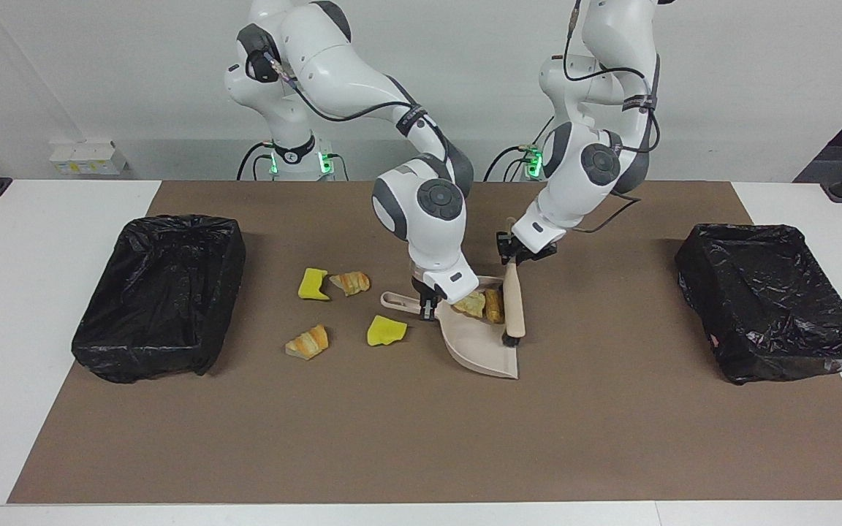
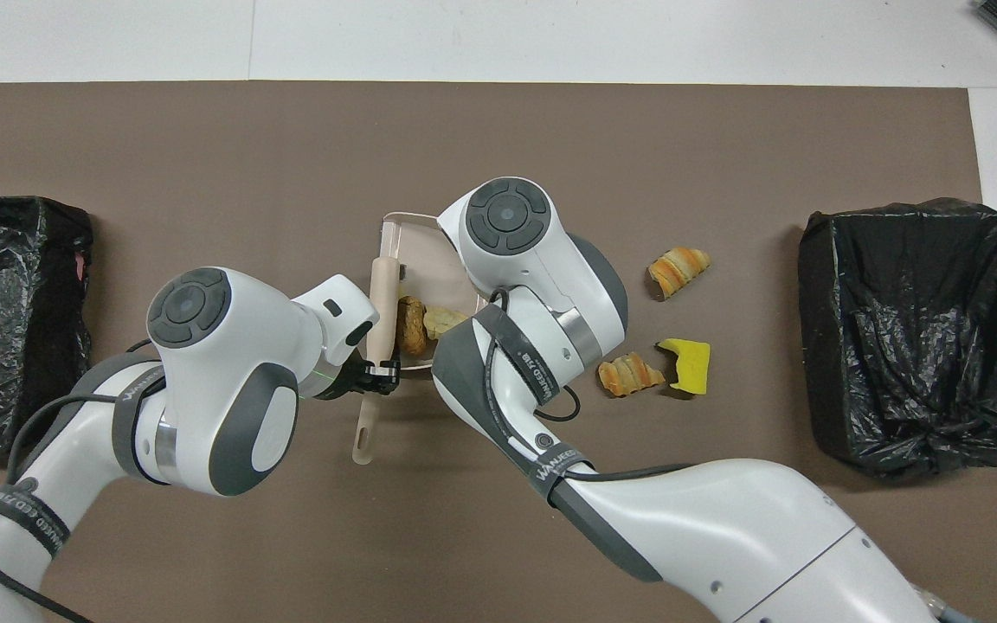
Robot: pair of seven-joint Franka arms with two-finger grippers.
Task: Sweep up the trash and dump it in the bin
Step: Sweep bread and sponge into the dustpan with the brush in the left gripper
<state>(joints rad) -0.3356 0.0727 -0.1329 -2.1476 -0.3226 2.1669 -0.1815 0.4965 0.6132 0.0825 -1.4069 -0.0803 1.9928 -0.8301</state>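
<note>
Just below the middle of the facing view, on the dustpan, near its handle end: two golden-brown bread pieces, touching each other, partly hidden by the right arm's wrist. Seen also in the overhead view, at the centre of the frame, side by side. Rest of the trash loose on the brown mat, toward the right arm's end from the dustpan: a yellow chunk just beside the dustpan handle, a striped bread piece near it and lower in the frame, then higher in the frame a second yellow chunk touching another bread piece. No more than these six pieces visible. Brush: lies along the dustpan's open side, tip down on the pan, just beside the two bread pieces, handle slanting up toward the robots. Left gripper: closed tight on the brush handle, above the upper edge of the dustpan. Right gripper: closed narrow on the dustpan handle, keeps the pan flat on the mat. At each end of the mat, well apart from the trash, a bin lined with black plastic: one bin at the right arm's end, the other bin at the left arm's end. Under the mat, a white table.
</note>
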